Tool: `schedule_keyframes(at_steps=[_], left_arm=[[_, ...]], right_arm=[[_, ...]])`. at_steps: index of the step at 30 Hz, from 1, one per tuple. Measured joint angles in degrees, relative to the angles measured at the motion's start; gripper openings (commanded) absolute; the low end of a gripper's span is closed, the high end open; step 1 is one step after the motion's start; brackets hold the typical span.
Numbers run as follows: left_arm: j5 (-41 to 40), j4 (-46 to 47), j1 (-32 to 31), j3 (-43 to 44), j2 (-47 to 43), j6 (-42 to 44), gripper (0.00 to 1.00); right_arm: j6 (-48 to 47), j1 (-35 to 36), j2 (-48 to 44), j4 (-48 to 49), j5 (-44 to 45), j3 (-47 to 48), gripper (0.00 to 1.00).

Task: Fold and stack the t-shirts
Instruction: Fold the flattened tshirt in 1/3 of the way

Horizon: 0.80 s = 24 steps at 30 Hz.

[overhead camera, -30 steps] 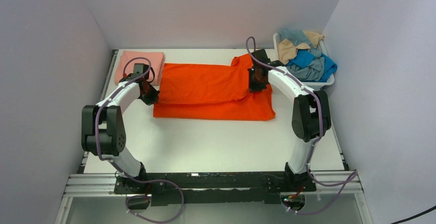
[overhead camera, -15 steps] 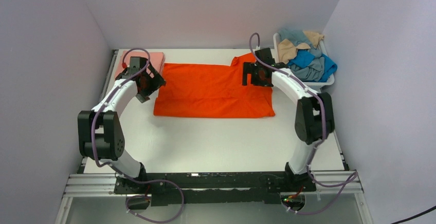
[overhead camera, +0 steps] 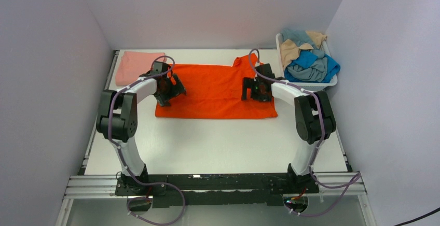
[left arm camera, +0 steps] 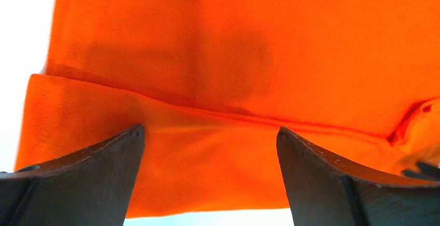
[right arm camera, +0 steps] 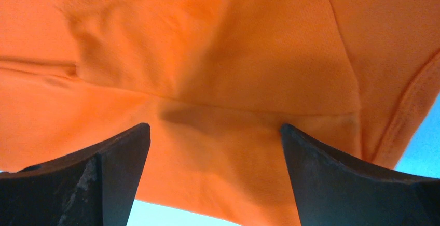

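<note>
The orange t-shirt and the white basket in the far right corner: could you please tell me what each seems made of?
The orange t-shirt: apparently soft knit cloth, matte; the wrist views show a fine textured weave, a stitched hem and soft folds. The basket: probably plastic, white and smooth, with a thin rigid-looking rim; too small to be sure.

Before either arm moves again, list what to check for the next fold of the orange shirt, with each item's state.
1. Left tool open over the orange shirt: ok.
2. Right tool open over it: ok.
3. Fingertips touching cloth: cannot tell.
4. Shirt flat, long fold in place: ok.
5. Far right corner tucked in: not ok, it juts out.
6. Folded pink shirt ready at far left for stacking: ok.
</note>
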Motion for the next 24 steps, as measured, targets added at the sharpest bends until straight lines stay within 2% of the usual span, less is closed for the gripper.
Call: schedule_keyframes(at_steps=[4,8,12,16,20,24], left_arm=[[0.0,3.54,0.22,-5.86,-3.72,-0.17,0.99],[-0.22,5.14,-0.68,-15.58,-11.45,-1.29,1.0],[-0.68,3.63,-2.6,-23.67,-19.45,-3.52,0.99],[-2.01,-2.91,-5.29,-28.7,-26.71,-6.08,0.99],[-3.32,-11.61,-6.14,-27.96,-29.46,-6.54,1.0],[-5.73,-14.4,-5.95,-17.0,-28.04,-4.09,0.99]], right_arm=[[0.61,0.04,-4.68,3.04,0.28,-6.97,1.0],[2.1,1.4,-12.76,1.7,-0.7,-15.72,1.0],[3.89,4.63,-19.39,-2.62,-0.83,-21.31,1.0],[5.95,7.91,-23.5,-9.46,-1.92,-23.63,1.0],[6.93,8.15,-24.33,-15.02,-1.01,-21.35,1.0],[6.91,7.8,-24.2,-14.84,1.7,-12.0,1.0]])
